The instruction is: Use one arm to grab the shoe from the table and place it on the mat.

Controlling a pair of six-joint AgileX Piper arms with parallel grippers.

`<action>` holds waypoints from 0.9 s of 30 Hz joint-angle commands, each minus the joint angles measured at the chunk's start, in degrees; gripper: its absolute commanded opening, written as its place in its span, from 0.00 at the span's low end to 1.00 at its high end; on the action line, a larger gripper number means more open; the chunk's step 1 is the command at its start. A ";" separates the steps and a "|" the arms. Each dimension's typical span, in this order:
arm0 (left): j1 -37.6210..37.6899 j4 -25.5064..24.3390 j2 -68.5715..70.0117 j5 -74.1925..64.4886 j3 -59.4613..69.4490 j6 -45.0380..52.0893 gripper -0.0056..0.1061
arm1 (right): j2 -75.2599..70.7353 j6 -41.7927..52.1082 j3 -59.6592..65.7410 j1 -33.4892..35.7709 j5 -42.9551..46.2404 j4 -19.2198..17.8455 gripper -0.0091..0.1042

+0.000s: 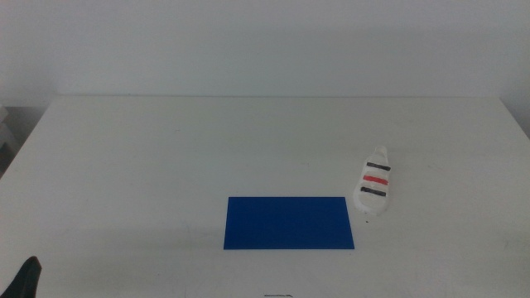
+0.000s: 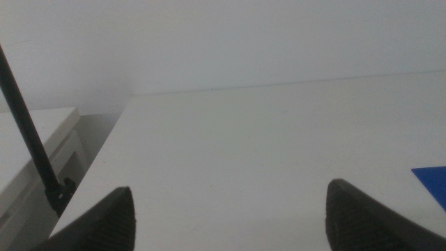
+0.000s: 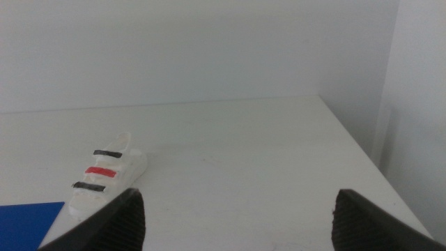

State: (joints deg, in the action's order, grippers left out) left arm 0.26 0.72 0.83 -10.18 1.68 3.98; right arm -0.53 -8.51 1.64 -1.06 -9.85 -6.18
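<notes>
The desk (image 1: 166, 149) under me is a broad, plain white slab, smooth and matte, with a straight far edge against a pale wall. On it lies the mat (image 1: 288, 222), a thin flat rectangle of solid blue with crisp corners, near the front and about the middle of the desk. One blue corner of it shows at the edge of my left wrist view (image 2: 433, 180), and another in my right wrist view (image 3: 31, 223).

The shoe (image 1: 374, 184) is a small white sandal with a chunky, rounded sole. Across its top run two black straps with a red strap between them. It rests flat on the desk just to the right of the mat's far right corner, its long axis pointing away and slightly to the right. Whether it touches the mat's edge I cannot tell. In my right wrist view the shoe (image 3: 108, 176) sits just beyond my left-hand jaw, apart from it.

My right claw (image 3: 237, 216) hangs low over the right part of the desk, its dark, finely textured jaws spread wide and gripping nothing. My left claw (image 2: 230, 216) waits at the near left corner of the desk, jaws likewise spread wide over bare white surface, showing in the middle view only as a dark tip (image 1: 25, 277).
</notes>
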 commanded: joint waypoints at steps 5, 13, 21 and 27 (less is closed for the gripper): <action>0.03 0.49 1.07 4.76 -0.19 -0.84 0.89 | 4.15 0.36 -9.68 0.63 -2.49 1.47 0.89; 0.03 0.49 1.07 4.76 -0.19 -0.84 0.89 | 18.92 0.36 -25.23 1.96 -13.49 5.47 0.89; 0.03 0.49 1.07 4.76 -0.19 -0.84 0.89 | 36.50 0.36 -41.68 1.96 -29.43 6.78 0.89; 0.03 0.49 1.07 4.76 -0.19 -0.84 0.89 | 51.49 0.25 -52.20 8.02 -39.64 6.97 0.89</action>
State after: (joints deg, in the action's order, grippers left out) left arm 0.26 0.72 0.83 -10.18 1.68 3.98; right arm 47.74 -8.51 -46.69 5.18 -49.94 0.70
